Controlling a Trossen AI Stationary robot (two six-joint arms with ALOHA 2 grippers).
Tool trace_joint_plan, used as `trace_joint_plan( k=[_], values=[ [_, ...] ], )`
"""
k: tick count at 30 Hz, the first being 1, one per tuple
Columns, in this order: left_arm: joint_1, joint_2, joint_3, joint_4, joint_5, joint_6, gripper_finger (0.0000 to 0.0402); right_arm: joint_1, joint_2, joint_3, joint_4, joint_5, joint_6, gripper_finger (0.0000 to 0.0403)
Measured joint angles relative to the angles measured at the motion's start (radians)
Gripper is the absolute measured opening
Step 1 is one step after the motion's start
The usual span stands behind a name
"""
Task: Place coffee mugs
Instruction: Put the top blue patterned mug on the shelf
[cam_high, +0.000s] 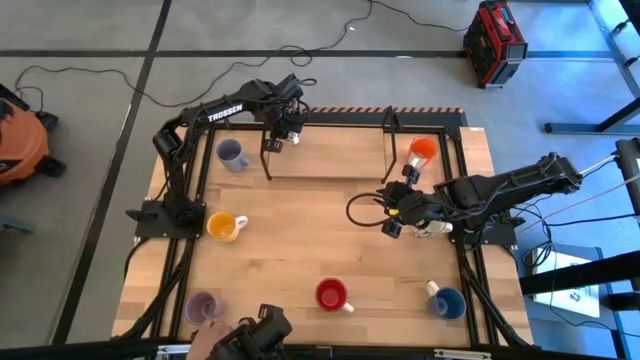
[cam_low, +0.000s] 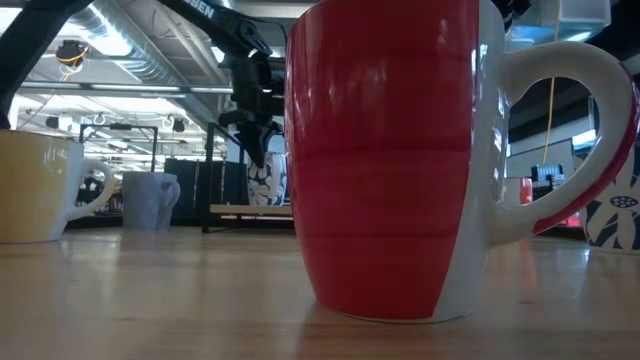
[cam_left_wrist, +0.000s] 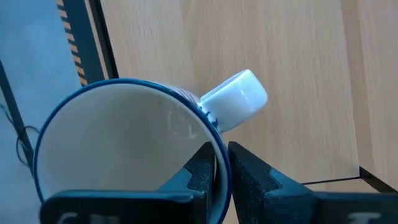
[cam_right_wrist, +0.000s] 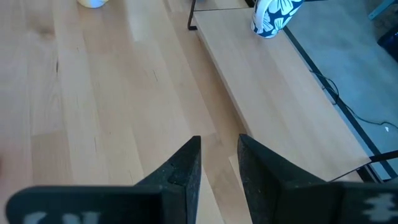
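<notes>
High view first: I see my left gripper (cam_high: 289, 133) at the upper centre of the frame, over the raised wooden shelf (cam_high: 330, 160) at the table's back edge. Its fingers pinch the rim of a white ceramic mug with a blue flower pattern (cam_left_wrist: 124, 155), one finger inside and one outside, with the white handle sticking out beside them. My right gripper (cam_high: 392, 212) hangs right of centre over bare wood, fingers a little apart and holding nothing. I count more mugs: pale purple (cam_high: 231, 154) upper left, yellow-orange (cam_high: 222, 226) left, orange-red (cam_high: 423, 150) upper right, red (cam_high: 331, 295) bottom centre, blue (cam_high: 448, 302) lower right.
</notes>
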Motion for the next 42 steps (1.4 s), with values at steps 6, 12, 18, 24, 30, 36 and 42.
trace_joint_plan(
  k=[6,12,18,24,30,36,42],
  values=[
    [-0.001,0.0,0.006,-0.003,-0.014,-0.003,0.0039,0.0,0.0,0.0,0.0,0.0,0.0,0.0092],
    [-0.001,0.0,0.009,-0.003,-0.014,-0.008,0.0052,0.0,0.0,0.0,0.0,0.0,0.0,0.0092],
    [-0.001,-0.001,0.01,-0.001,-0.014,-0.037,0.0097,0.0,0.0,0.0,0.0,0.0,0.0,0.0092],
    [-0.002,-0.026,0.044,-0.008,-0.028,-0.1,0.0109,0.0,0.0,0.0,0.0,0.0,-0.001,0.0092],
    [-0.024,-0.042,0.125,-0.018,-0.045,-0.132,0.011,0.0,0.0,0.0,0.0,0.0,-0.006,0.0092],
    [-0.058,-0.042,0.162,0.034,-0.021,-0.276,0.011,0.0,0.0,0.0,0.0,0.0,-0.006,0.0092],
    [-0.121,-0.001,0.14,0.187,-0.082,-0.395,0.011,0.0,0.0,0.001,0.001,0.018,-0.007,0.0092]
  ],
)
